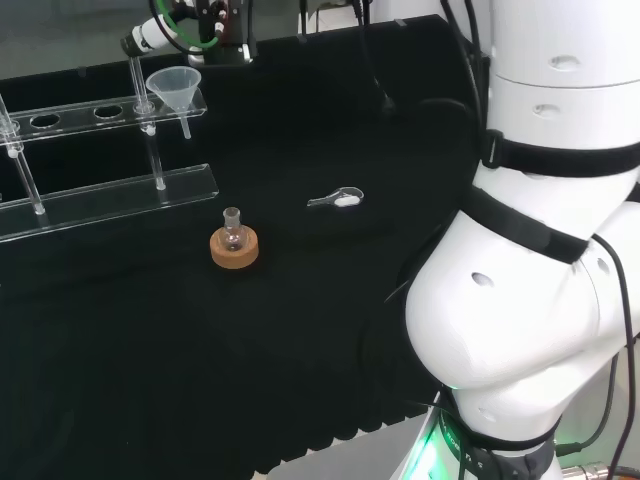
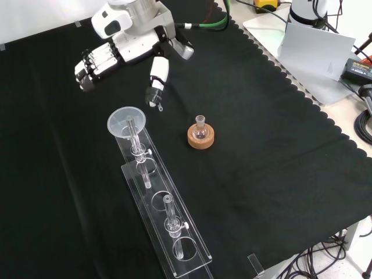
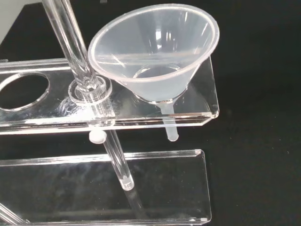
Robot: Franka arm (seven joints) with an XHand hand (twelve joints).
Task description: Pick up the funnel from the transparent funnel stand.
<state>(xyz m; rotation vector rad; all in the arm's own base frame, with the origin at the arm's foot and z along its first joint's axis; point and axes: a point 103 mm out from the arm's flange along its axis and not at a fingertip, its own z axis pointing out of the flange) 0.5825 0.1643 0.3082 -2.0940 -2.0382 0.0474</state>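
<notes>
In the head view, the funnel (image 1: 174,87) sits in the end hole of the upper shelf of the transparent funnel stand (image 1: 110,195), at the far left of the bench. Its spout hangs down through the hole, above the lower shelf. My hand (image 1: 150,35) is just behind the funnel, at the top edge of this view, and I see little of it here. Nearer to the camera a small flask (image 1: 233,236) stands upright in a cork ring (image 1: 234,250). To the right of it a small spoon (image 1: 338,199) with something white in it lies on the black cloth (image 1: 250,380).

In the front view, my hand (image 2: 116,49) comes in from the top and is above the funnel (image 2: 126,122), near it but apart from it. My hand is open, the thumb (image 2: 157,75) points down toward the cloth, and I hold nothing. The funnel rests at the far end of the stand (image 2: 168,226), which runs down toward the lower edge. The flask in its ring (image 2: 200,135) stands to the right of the funnel.

In the wrist view, the funnel (image 3: 155,52) is close and large, with its cone sitting in the hole of the clear shelf (image 3: 207,106). A clear post (image 3: 77,52) of the stand rises beside it.
</notes>
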